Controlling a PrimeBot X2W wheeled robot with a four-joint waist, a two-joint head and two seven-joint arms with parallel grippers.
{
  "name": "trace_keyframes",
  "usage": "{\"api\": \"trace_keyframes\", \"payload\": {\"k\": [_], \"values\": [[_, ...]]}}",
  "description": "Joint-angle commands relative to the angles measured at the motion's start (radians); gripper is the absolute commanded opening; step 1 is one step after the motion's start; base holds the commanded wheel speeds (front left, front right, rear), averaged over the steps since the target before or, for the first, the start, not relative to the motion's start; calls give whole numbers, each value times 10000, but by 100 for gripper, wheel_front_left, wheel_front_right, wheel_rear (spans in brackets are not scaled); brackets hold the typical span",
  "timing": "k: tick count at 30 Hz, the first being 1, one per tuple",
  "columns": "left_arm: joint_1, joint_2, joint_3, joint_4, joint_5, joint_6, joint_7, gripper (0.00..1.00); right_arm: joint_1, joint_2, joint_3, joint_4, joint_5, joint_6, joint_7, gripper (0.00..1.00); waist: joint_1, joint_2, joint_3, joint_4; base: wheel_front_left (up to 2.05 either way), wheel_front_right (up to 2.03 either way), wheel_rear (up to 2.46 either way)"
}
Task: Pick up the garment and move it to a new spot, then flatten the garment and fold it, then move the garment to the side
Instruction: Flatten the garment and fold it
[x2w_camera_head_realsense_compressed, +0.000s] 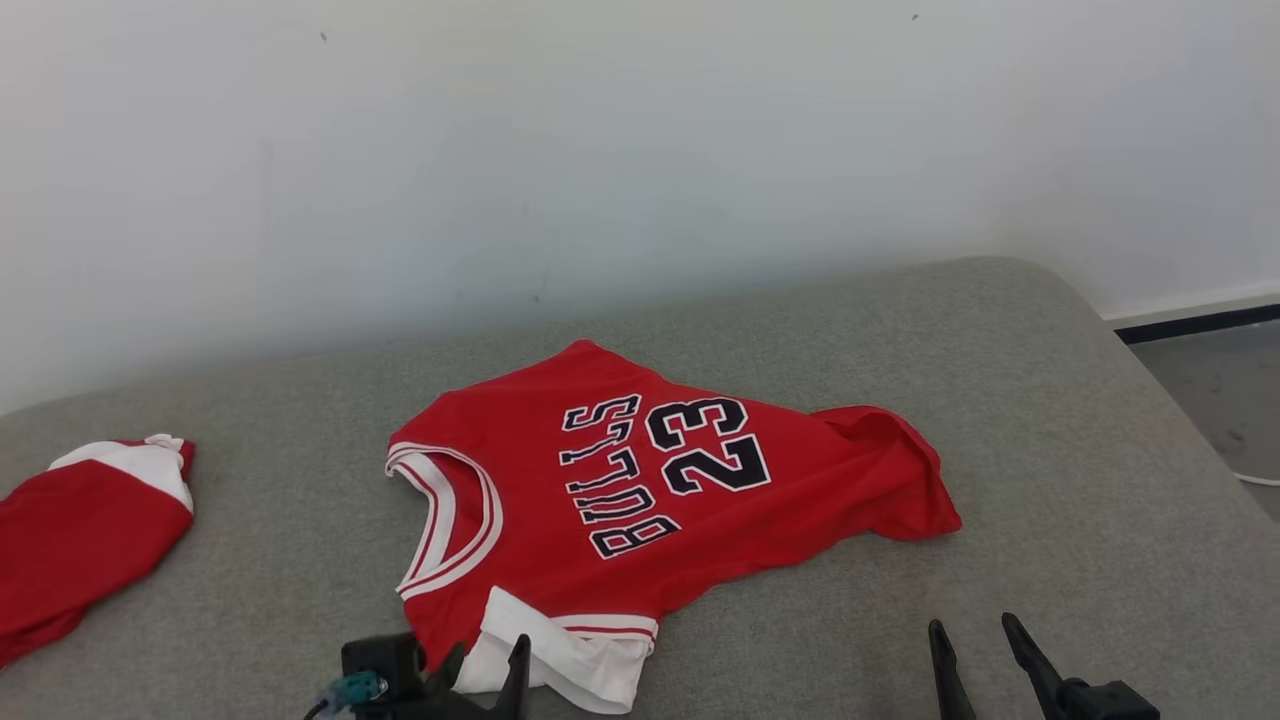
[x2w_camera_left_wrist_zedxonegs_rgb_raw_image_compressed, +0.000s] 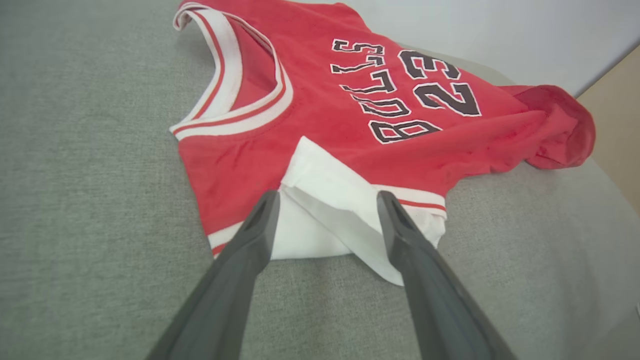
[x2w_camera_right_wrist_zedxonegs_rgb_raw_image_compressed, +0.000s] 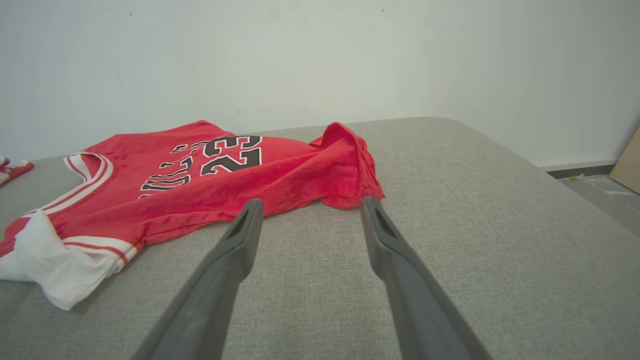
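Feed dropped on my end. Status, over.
Left gripper open at white sleeve of jersey. Right gripper open, off the cloth. Jersey rumpled, unfolded, on grey pad. Second red garment far left, apart.

Showing bright red across the garment, with "BULLS" and "23" standing in black characters outlined in white. Running white with thin red stripes around the neckline trim and along the panel at the near edge. Repeating red with a white band on the second garment. Spreading a flecked grey weave over the surface; reading pale off-white on the wall. Appearing dark grey on the left gripper and right gripper, with a teal plug beside the left one.
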Motion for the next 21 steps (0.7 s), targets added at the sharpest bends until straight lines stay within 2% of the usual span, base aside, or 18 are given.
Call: {"api": "trace_keyframes", "payload": {"k": [1, 7, 15, 16, 18, 20, 21], "values": [[-222, 17, -63, 248, -45, 122, 59, 100, 7, 7, 29, -39, 19, -27, 9, 100, -1, 0, 83, -232, 0, 0, 0], [-1131, 17, -367, 1636, -746, 552, 333, 100, -101, 7, 74, -73, 26, -27, 44, 100, -1, 0, 221, -569, 0, 0, 0], [-1758, 17, -750, 2665, -1653, 418, 165, 100, -65, 8, 34, -46, 62, -27, 36, 100, -1, 0, 249, -581, 0, 0, 0], [-1811, 16, -837, 2757, -1723, 355, 150, 92, -70, 8, 40, -36, 74, -27, 35, 100, -1, 0, 244, -566, 0, 0, 0], [-1921, 17, -1002, 2896, -1854, 239, 65, 39, -94, 8, 78, -15, 75, -27, 26, 100, -1, 0, 235, -528, 0, 0, 0], [-1988, 19, -1171, 3011, -2054, 133, -44, 15, -108, 8, 109, 7, 100, -27, 31, 100, -1, 0, 220, -489, 0, 0, 0], [-2019, 15, -1256, 3063, -2156, 101, -68, 13, -115, 8, 122, 18, 110, -27, 37, 100, -1, 0, 211, -469, 0, 0, 0]]}}
